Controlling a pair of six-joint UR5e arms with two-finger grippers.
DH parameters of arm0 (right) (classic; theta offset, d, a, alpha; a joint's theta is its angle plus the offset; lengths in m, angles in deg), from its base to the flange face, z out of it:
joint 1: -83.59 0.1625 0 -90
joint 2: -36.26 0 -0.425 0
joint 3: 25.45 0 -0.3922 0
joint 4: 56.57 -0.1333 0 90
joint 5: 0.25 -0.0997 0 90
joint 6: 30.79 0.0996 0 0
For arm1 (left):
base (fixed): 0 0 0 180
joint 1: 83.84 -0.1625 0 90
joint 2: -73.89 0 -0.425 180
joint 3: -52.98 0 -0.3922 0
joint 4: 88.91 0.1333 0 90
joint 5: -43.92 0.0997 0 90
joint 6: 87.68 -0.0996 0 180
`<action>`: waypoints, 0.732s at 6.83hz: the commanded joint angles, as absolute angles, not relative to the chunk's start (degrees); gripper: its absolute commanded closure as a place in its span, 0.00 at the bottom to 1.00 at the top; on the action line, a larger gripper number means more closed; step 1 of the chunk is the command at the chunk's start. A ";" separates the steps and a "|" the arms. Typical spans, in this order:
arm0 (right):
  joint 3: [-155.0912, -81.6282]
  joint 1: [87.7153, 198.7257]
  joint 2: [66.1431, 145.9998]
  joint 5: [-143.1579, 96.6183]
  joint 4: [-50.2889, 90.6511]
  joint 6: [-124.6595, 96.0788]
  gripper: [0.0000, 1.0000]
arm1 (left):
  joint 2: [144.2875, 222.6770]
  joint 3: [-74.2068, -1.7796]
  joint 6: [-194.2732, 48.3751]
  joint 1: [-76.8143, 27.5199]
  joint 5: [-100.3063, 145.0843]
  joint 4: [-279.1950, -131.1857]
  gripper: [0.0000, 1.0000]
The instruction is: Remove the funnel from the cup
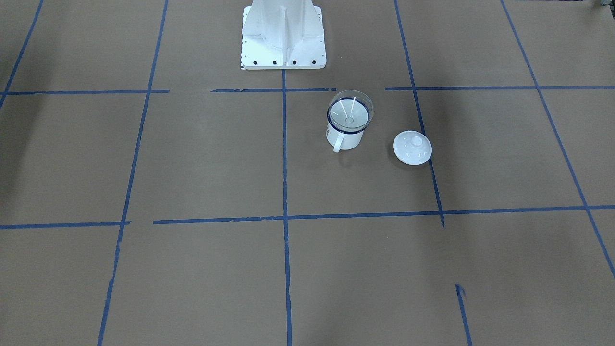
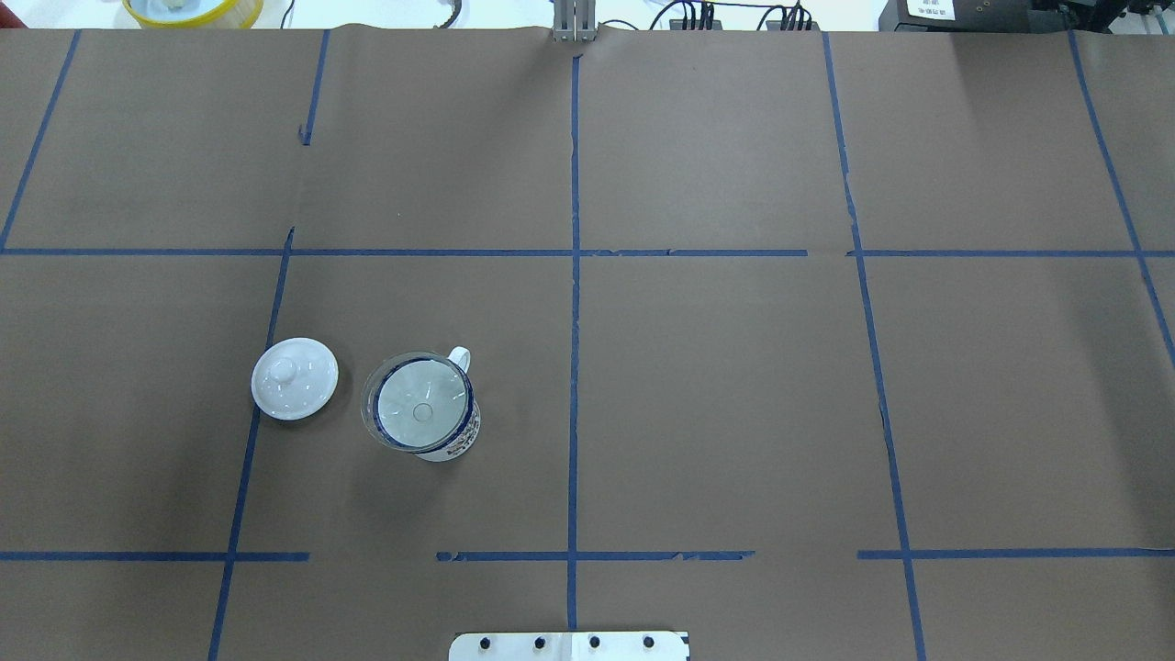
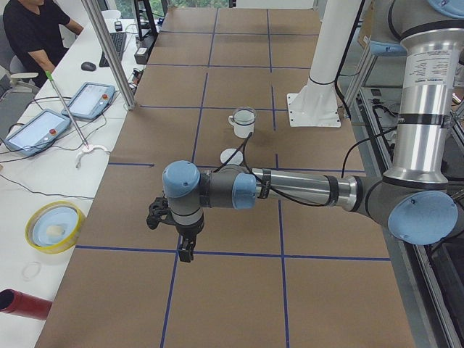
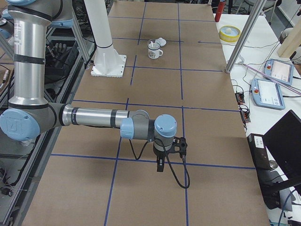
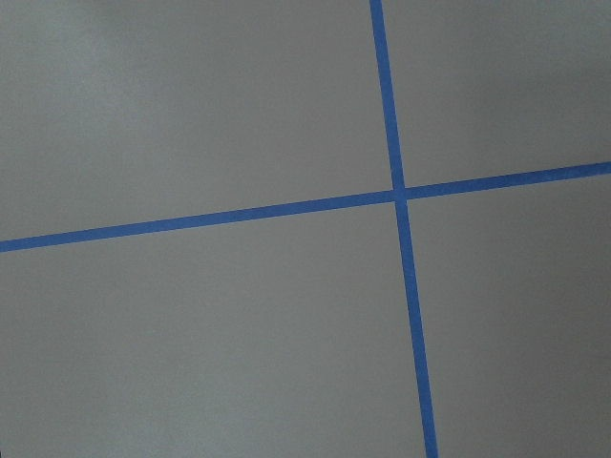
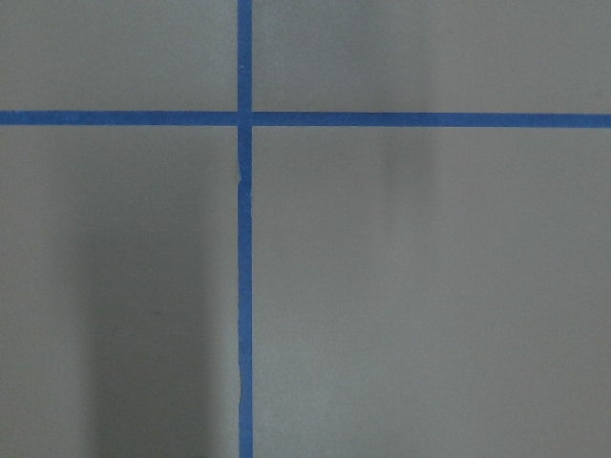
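The clear funnel (image 1: pixel 350 113) sits upright in the white enamel cup (image 1: pixel 343 138), its wide rim resting on the cup's dark blue rim. Both also show in the overhead view, funnel (image 2: pixel 420 405) in cup (image 2: pixel 456 442), handle pointing away from the robot. My left gripper (image 3: pixel 186 252) hangs over the table far from the cup; it shows only in the left side view, so I cannot tell if it is open or shut. My right gripper (image 4: pixel 160 165) shows likewise only in the right side view. Both wrist views show only brown paper and blue tape.
A round white knobbed lid (image 1: pixel 412 148) lies beside the cup, also in the overhead view (image 2: pixel 295 378). The robot's white base (image 1: pixel 283 38) stands behind the cup. A yellow bowl (image 3: pixel 52 226) and teach pendants (image 3: pixel 93 100) lie on the side table beyond a metal pole (image 3: pixel 109 54).
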State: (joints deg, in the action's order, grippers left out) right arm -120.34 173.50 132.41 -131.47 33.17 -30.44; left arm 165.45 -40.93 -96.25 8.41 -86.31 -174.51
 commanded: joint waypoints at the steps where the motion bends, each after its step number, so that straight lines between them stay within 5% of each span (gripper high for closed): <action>1: -120.37 173.50 132.42 -131.47 33.17 -30.44 0.00 | 165.21 -40.46 -96.21 8.44 -86.16 -176.00 0.00; 5: -120.37 173.50 132.42 -131.47 33.17 -30.44 0.00 | 167.39 -42.11 -95.42 8.35 -86.42 -175.92 0.00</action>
